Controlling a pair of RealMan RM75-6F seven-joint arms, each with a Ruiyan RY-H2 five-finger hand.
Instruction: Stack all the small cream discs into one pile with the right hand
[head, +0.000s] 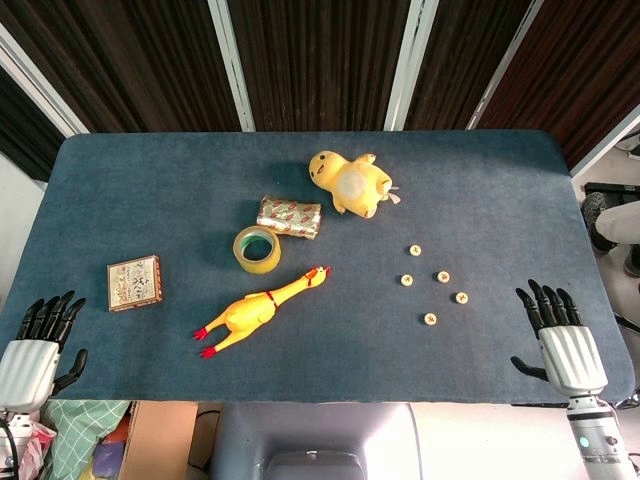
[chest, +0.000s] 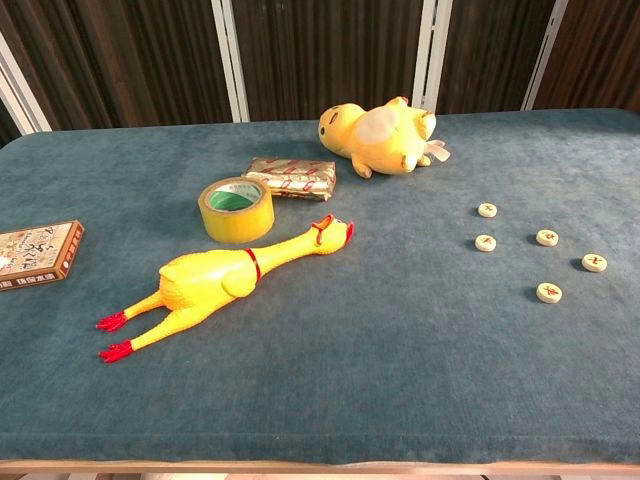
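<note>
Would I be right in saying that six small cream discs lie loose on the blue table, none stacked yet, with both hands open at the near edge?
Not quite: there are five cream discs, not six, as the head view shows. The rest holds: they lie apart on the blue table, none stacked, and the left hand and right hand hover open at the near edge.

Open worktop (head: 480, 190) between right hand (head: 565, 340) and the five cream discs (head: 430, 319); nothing in that path. Plush duck (head: 352, 182) far-left of discs. Rubber chicken (head: 262, 310), tape roll (head: 257, 249) well left.
</note>
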